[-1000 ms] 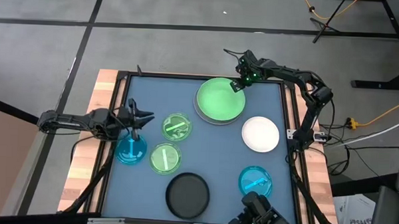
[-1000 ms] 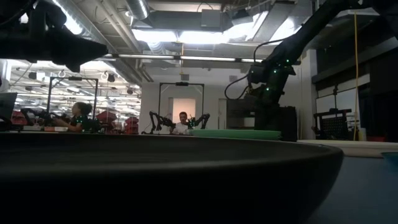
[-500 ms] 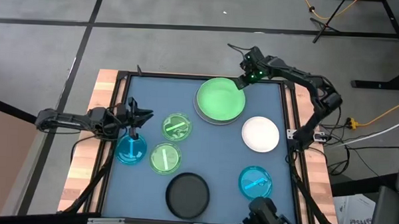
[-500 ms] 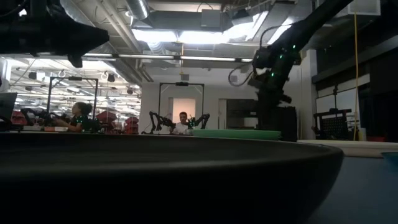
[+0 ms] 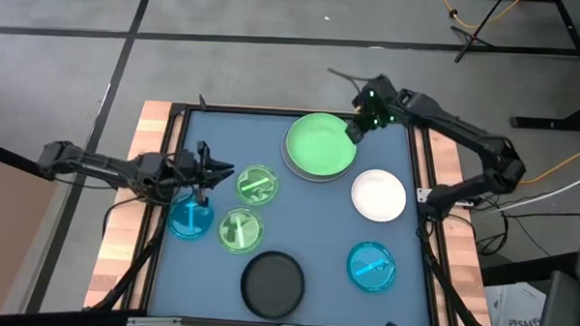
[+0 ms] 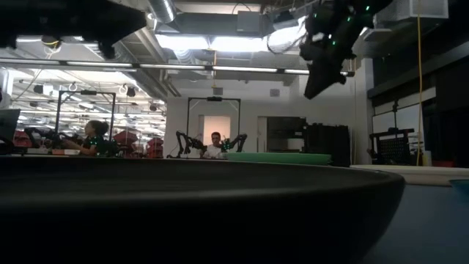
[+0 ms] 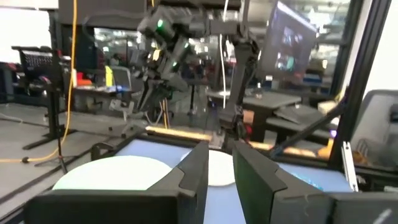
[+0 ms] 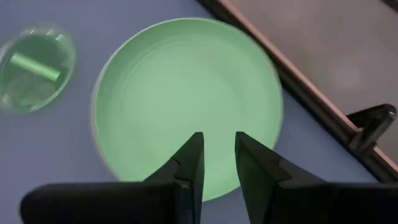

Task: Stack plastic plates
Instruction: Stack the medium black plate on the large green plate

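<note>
A large light green plate (image 5: 320, 145) lies on a large grey plate whose rim (image 5: 292, 169) shows beneath it, at the table's far side. Flat on the blue mat lie a white plate (image 5: 379, 195), two translucent blue plates (image 5: 372, 266) (image 5: 190, 218), two translucent green plates (image 5: 257, 184) (image 5: 240, 230) and a black plate (image 5: 272, 283). My right gripper (image 8: 219, 155) hangs above the green plate's (image 8: 186, 93) far-right part, pointing steeply down, fingers narrowly apart and empty. My left gripper (image 5: 224, 168) hovers near the table's left edge, between a blue and a green small plate, roughly level, narrowly open and empty (image 7: 221, 168).
A dark frame rail (image 5: 420, 187) borders the mat, with wooden strips (image 5: 123, 244) outside it. In the low view the black plate (image 6: 198, 213) fills the foreground. People sit in the room behind the table (image 6: 215, 145). Bare mat lies at the middle (image 5: 307, 222).
My right gripper has risen from the green plate's far-right rim and now hangs well above it, drawn a little toward the table's right edge; the plate has stayed put. My left gripper has lifted and shifted slightly toward the table's right.
</note>
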Action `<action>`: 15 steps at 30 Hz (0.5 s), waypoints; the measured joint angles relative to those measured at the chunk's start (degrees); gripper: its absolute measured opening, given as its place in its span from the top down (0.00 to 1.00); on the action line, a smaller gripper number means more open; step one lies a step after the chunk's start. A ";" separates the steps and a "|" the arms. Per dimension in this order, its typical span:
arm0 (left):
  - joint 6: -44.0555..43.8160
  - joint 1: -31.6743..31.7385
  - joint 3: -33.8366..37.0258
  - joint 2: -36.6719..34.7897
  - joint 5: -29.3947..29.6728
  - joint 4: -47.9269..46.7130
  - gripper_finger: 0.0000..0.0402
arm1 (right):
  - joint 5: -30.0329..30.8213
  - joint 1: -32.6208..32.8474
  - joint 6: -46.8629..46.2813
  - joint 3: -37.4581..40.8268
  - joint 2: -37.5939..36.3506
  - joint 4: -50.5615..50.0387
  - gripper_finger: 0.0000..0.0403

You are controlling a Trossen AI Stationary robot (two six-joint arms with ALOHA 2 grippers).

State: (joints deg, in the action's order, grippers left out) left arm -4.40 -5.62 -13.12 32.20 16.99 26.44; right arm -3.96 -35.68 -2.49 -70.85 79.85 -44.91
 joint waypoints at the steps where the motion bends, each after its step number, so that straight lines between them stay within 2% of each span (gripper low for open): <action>1: 0.00 -0.26 -1.52 2.28 0.01 -0.04 0.83 | 1.29 1.79 -0.07 0.90 -0.95 -0.15 0.80; 7: -2.13 -1.53 -10.70 15.46 0.03 -1.37 0.83 | 6.42 11.98 -4.98 6.66 -7.08 0.28 0.80; 15: -3.21 -2.77 -25.50 31.63 0.03 -10.67 0.83 | 6.55 20.46 -10.01 14.22 -17.17 0.31 0.80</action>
State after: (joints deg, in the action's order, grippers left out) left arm -7.62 -8.39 -38.62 63.83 17.02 15.76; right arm 2.59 -15.22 -12.50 -56.63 62.69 -44.59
